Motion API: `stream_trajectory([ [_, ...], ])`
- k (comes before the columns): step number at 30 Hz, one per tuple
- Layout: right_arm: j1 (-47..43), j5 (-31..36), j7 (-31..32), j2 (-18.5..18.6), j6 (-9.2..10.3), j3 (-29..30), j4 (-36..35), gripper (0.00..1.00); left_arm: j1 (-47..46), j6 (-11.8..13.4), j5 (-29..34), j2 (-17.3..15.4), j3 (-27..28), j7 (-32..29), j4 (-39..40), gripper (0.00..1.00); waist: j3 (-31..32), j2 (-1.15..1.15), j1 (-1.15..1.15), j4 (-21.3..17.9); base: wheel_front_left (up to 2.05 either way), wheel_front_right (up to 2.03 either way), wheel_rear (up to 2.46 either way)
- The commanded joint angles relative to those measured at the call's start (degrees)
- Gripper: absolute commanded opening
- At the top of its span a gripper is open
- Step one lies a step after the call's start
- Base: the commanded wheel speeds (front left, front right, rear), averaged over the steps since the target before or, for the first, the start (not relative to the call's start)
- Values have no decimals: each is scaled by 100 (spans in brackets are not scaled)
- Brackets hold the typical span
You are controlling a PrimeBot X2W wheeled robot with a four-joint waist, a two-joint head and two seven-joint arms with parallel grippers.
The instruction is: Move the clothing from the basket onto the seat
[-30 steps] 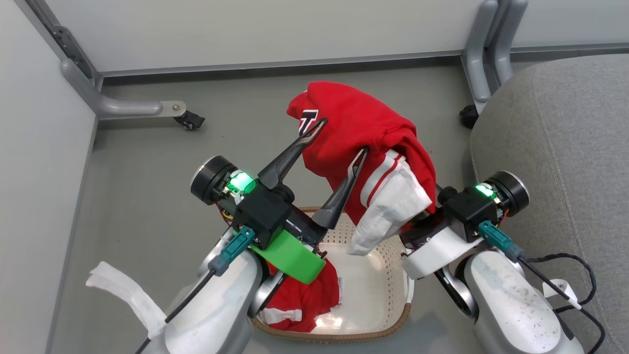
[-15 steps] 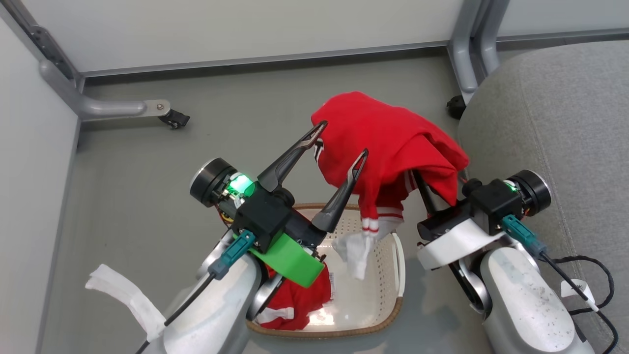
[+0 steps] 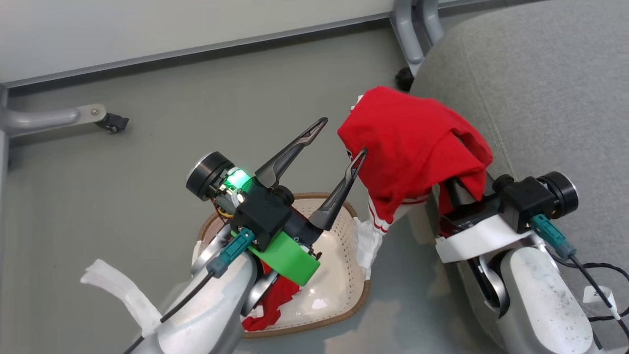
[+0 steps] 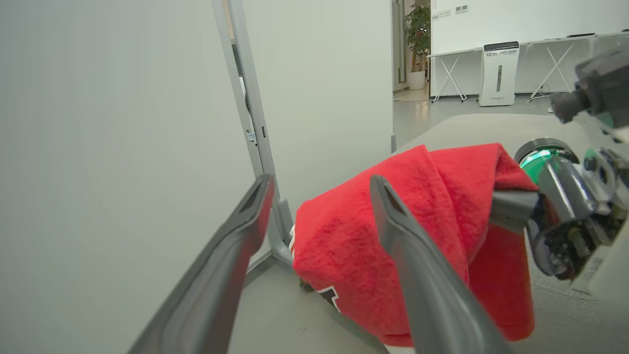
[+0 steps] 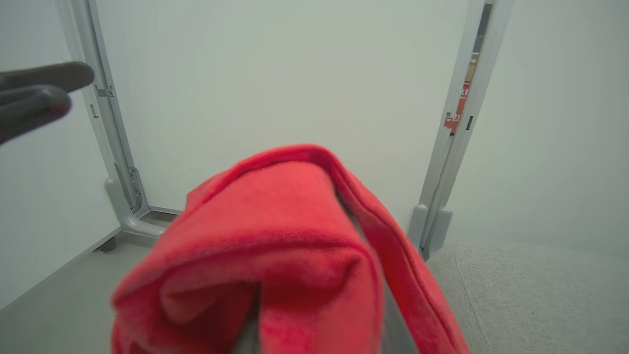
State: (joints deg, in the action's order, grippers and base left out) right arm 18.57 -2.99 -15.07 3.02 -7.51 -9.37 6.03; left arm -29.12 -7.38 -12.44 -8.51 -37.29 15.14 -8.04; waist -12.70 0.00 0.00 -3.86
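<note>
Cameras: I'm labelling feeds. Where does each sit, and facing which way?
Head view: on the head, looking down at the basket, floor and seat; open left gripper, right gripper shut on the red garment.
Left wrist view: on the left wrist, facing the white partition; own two fingers, right gripper at right.
Right wrist view: on the right wrist, facing the partition; the garment drapes its own gripper.
Shared: all three show the garment; both wrist views, the seat.

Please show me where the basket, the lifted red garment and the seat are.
basket (image 3: pixel 342 263), head view, its perforated right wall.
lifted red garment (image 3: pixel 417 142), head view, middle of the draped fabric.
seat (image 3: pixel 540 98), head view, bare grey cushion top.
</note>
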Motion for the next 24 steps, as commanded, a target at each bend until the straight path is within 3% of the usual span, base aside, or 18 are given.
stream_trajectory([
  [1,-47,-9,-15,-2,4,61,-57,0,-96,-13,63,-82,-22,2,3,100,-242,0,0,-427,0,0,0],
  [13,-340,-344,-15,-9,4,553,-267,0,-278,-13,6,-293,-276,2,-118,100,-524,0,0,-1383,0,0,0],
  [24,-583,-476,-16,-10,4,856,-330,0,-303,-13,-32,-399,-274,2,-179,100,-600,0,0,-1635,0,0,0],
])
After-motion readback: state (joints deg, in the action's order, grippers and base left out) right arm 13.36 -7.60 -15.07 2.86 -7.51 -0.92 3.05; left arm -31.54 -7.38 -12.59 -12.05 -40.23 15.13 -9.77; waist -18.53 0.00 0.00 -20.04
